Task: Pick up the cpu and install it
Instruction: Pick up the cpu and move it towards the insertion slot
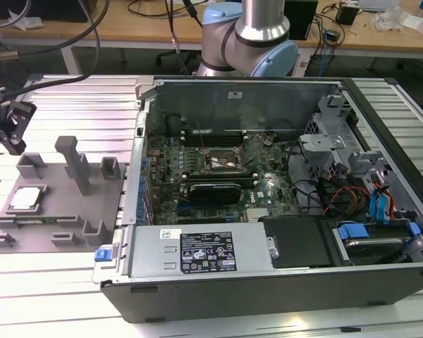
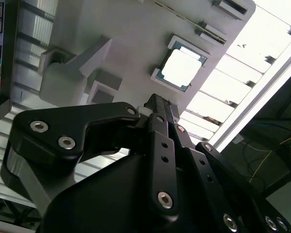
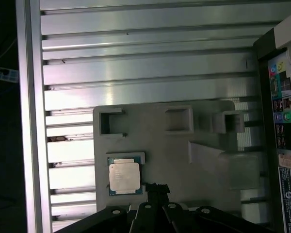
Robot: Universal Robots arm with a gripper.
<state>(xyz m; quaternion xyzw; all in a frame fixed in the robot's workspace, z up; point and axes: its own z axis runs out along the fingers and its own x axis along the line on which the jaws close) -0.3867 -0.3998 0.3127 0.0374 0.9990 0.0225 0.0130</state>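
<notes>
Fingers (image 2: 161,121) of the gripper (image 2: 157,103) lie pressed together in the second wrist view, with nothing between them. Their tips are poised above a grey fixture plate (image 2: 131,39), near the cpu (image 2: 180,68) but not touching it. The chip sits flat in a square recess of that plate, silvery top up. In the first wrist view the gripper (image 3: 154,187) has its tips drawn to one narrow point just beside the cpu (image 3: 124,176), which rests in its pocket on the fixture plate (image 3: 174,155). In the exterior view the gripper (image 1: 14,144) hangs at the exterior view's left edge, above the cpu (image 1: 27,198) on the fixture plate (image 1: 56,211). The open computer case (image 1: 233,296) with its socket (image 1: 224,160) stands well apart, toward the exterior view's right.
</notes>
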